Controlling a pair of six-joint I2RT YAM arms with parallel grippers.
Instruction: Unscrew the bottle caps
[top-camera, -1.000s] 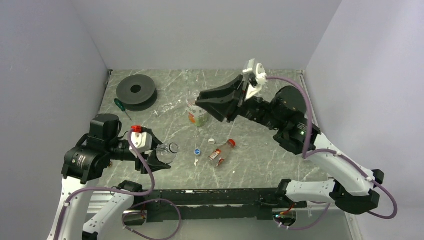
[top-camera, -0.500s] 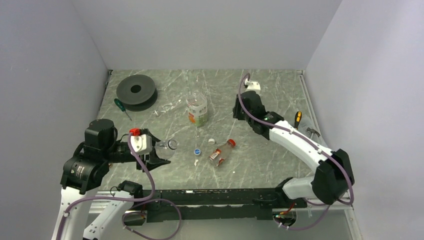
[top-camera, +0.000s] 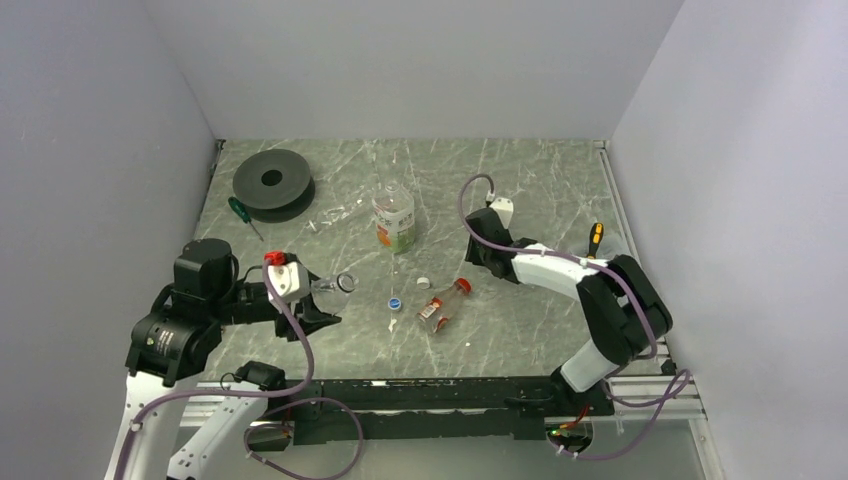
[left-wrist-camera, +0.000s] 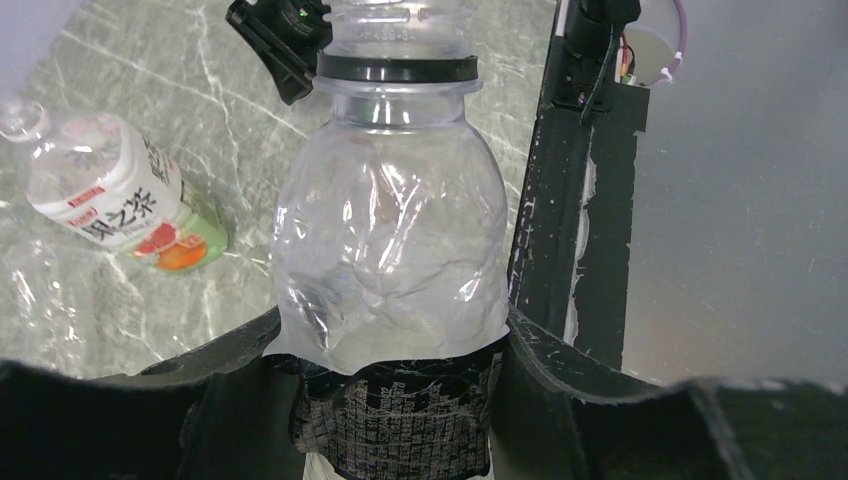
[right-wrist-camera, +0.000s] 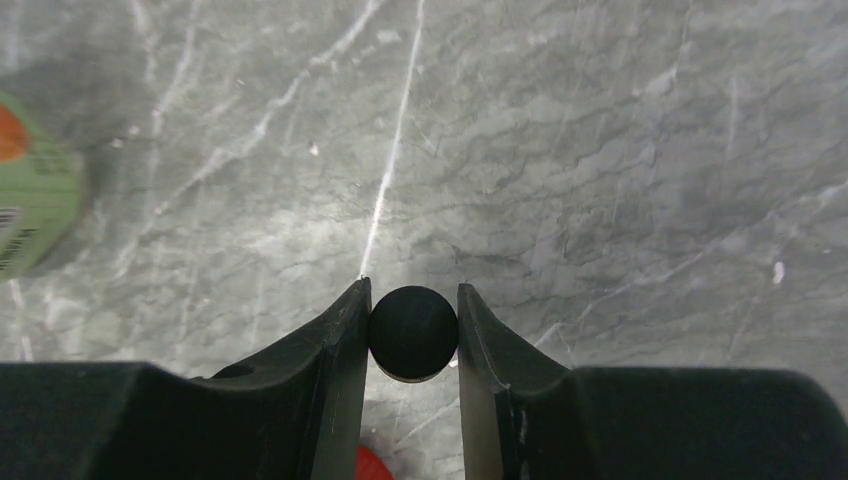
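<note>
Left gripper (left-wrist-camera: 392, 335): fingers clamp the small bottle (left-wrist-camera: 390, 240) from both sides; its neck reaches past the fingertips.
Right gripper (right-wrist-camera: 412, 296): fingertips touch the held cap (right-wrist-camera: 413, 335) on each side, above the table (right-wrist-camera: 600, 150).
Tall bottle (top-camera: 394, 222): upright on the table, left of the right fingers, well apart.
Lying bottle (top-camera: 443, 303): on its side, near the right fingers, on their near side.
First loose cap (top-camera: 424, 283), second loose cap (top-camera: 396, 303): on the table between both sets of fingers, left of the lying bottle.
Disc (top-camera: 273, 180): flat on the table, well beyond the left fingers.

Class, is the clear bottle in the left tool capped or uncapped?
Uncapped: the clear bottle shows bare neck threads, with no cap on.
</note>
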